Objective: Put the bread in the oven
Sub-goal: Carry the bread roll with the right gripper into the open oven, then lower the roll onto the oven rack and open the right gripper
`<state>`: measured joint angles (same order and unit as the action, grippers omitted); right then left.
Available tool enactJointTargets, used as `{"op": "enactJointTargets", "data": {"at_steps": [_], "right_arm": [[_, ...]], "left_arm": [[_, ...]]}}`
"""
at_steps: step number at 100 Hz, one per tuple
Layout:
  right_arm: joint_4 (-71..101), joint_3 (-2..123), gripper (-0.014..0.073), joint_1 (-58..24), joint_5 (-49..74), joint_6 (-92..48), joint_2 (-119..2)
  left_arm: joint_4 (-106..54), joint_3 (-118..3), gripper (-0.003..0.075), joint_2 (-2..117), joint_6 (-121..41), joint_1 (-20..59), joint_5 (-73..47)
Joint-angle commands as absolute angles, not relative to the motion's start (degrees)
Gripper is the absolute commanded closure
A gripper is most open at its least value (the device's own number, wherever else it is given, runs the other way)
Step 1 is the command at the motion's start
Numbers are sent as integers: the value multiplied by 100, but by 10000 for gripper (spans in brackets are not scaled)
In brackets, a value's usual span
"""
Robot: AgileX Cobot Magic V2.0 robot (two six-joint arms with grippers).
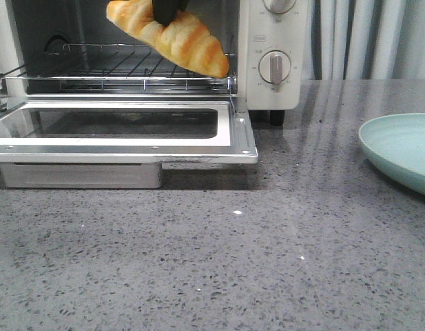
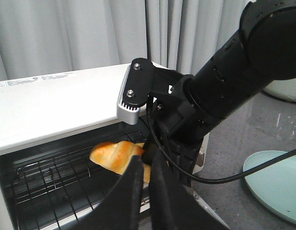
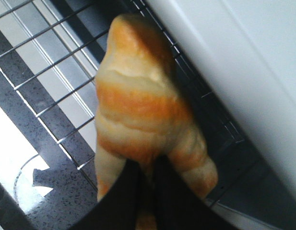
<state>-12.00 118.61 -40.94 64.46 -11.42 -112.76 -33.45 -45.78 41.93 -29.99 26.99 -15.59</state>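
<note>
The bread (image 1: pixel 174 34), a golden-orange striped roll, hangs tilted just above the front of the wire rack (image 1: pixel 122 65) in the open white oven (image 1: pixel 250 41). My right gripper (image 1: pixel 169 7) reaches down from above and is shut on its middle; the right wrist view shows the black fingers pinching the bread (image 3: pixel 138 110) over the rack (image 3: pixel 56 62). In the left wrist view my left gripper (image 2: pixel 147 160) is shut on nothing, outside the oven (image 2: pixel 56 100). It faces the right arm (image 2: pixel 224 91) and the bread (image 2: pixel 114 155).
The oven's glass door (image 1: pixel 129 145) is folded down level above the grey speckled counter. A round dial (image 1: pixel 275 67) sits on the oven's right panel. A pale blue-green plate (image 1: pixel 405 148) rests at the right edge of the counter. Grey curtains hang behind.
</note>
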Motion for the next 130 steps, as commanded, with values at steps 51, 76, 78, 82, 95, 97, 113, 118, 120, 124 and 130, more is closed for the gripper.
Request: {"op": "enactJointTargets", "data": {"at_steps": [51,76,78,82,95,97,113,118,120,124,130], "right_arm": [[-1120,12147,232,-4088,6160,-1189,-10924],[-873,12558,230,-4088,6274,-1189,-10924],[-833,12559,230,-4088,6298,-1189,-10924],[-777,12588,230,-4088,6381,-1189,-10924],[-749,12599,236,-4088,6689,-1189,-10924],[-749,12599,244,-4088,6748,-1189,-10924],[-681,12618,417,-4088,7034,-1189,-10924],[-634,12681,488,-4088,7074,-1189,-10924],[-607,12701,519,-4088,7084,-1189,-10924],[-566,12776,580,-4088,7120,-1189,-10924],[-527,12920,655,-4088,7189,-1189,-10914]], "left_arm": [[-3455,-4780,740,4205,-2982,2664,-1242],[-3460,-4780,740,4205,-2982,2664,-1242],[-3460,-4780,740,4205,-2982,2664,-1242],[-3460,-4780,740,4205,-2982,2664,-1242],[-3460,-4780,740,4205,-2982,2664,-1242],[-3460,-4780,740,4205,-2982,2664,-1242],[-3460,-4780,740,4205,-2982,2664,-1242],[-3439,-4780,740,4205,-2992,2664,-1242],[-3423,-4780,740,4205,-2992,2664,-1242],[-3410,-4780,740,4205,-2992,2664,-1242],[-3331,-4780,740,4205,-2992,2664,-1242]]}}
